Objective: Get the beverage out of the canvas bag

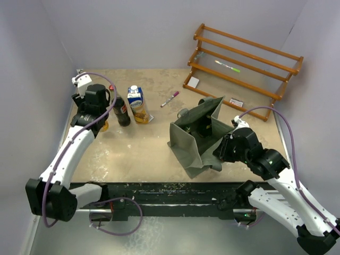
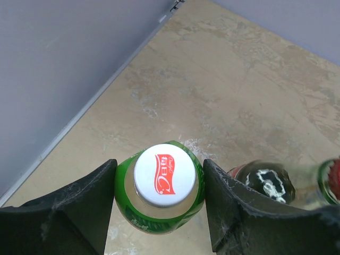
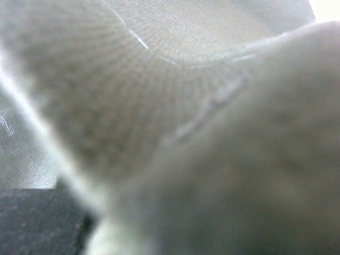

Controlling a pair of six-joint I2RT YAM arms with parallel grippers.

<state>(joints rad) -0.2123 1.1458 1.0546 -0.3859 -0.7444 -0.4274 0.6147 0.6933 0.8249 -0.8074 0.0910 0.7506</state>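
Table (image 1: 143, 154) carries canvas bag (image 1: 194, 141), dark bottle (image 1: 121, 111), carton (image 1: 137, 104), marker (image 1: 170, 99), wooden rack (image 1: 241, 66).

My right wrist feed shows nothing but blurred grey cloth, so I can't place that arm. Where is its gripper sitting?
Observer: From the top camera, the right gripper is against the near right rim of the boxy grey-green canvas bag. Its fingers are hidden.
Operator: Is the bag standing?
Observer: Yes. It stands on the table, creased, with its mouth open upward. Something dark shows inside, but I cannot identify it.
Operator: And the left arm?
Observer: The left wrist camera shows the left gripper with a finger close on each side of a green plastic bottle with a white cap. The bottle stands near the table's left edge, beside a dark cola bottle.
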